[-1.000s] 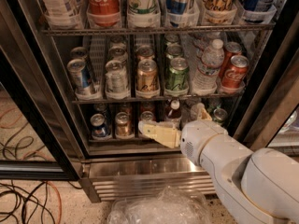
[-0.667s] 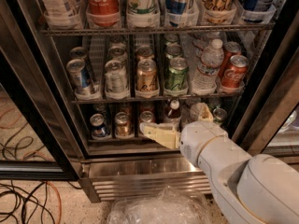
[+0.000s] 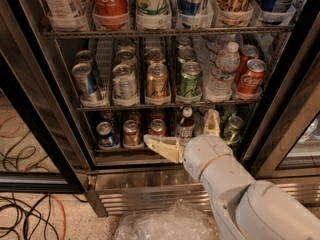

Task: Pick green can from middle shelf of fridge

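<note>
The green can (image 3: 190,80) stands upright at the front of a lane on the middle shelf (image 3: 125,106) of the fridge (image 3: 280,109), between a gold-tan can (image 3: 157,82) and a water bottle (image 3: 221,71). A second green can stands behind it. My gripper (image 3: 180,127) is below that shelf, in front of the bottom shelf, and it is open and empty. One finger (image 3: 162,147) points left and the other finger (image 3: 212,124) points up. The green can is above the gripper and apart from it.
Red Coca-Cola cans (image 3: 251,76) stand at the right of the middle shelf, silver and blue cans (image 3: 86,83) at the left. Tall cans fill the top shelf. A small brown bottle (image 3: 186,125) and short cans (image 3: 131,133) stand on the bottom shelf. Crumpled plastic (image 3: 165,225) and cables (image 3: 25,219) lie on the floor.
The gripper has sunk slightly and the arm has shifted a little; the cans have not moved.
</note>
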`<state>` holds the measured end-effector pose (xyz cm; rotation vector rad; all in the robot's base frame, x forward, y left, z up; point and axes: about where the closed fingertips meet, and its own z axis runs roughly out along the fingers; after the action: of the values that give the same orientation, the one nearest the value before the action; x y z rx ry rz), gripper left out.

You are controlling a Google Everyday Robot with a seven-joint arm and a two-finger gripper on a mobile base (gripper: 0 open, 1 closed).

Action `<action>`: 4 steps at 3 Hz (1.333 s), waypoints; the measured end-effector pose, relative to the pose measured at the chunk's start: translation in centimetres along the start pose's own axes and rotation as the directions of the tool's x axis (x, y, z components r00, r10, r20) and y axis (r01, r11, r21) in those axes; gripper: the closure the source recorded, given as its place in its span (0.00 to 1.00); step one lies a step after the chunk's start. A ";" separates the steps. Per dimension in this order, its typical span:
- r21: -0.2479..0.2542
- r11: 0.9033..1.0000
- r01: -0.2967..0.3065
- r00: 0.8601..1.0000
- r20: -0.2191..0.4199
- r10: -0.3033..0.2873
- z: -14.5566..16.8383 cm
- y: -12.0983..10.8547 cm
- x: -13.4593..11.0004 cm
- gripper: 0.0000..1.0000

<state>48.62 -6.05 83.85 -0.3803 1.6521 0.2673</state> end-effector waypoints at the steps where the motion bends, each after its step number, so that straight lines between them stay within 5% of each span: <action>1: 0.015 1.000 -0.016 0.999 0.034 0.016 0.6 0.4 1.4 0.00; 3: 0.106 0.993 -0.043 0.995 0.092 0.034 0.7 -0.8 2.5 0.00; 4: 0.106 0.993 -0.043 0.995 0.092 0.034 0.7 -0.8 2.5 0.00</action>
<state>49.37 -6.72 81.30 -0.2516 1.5793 0.2196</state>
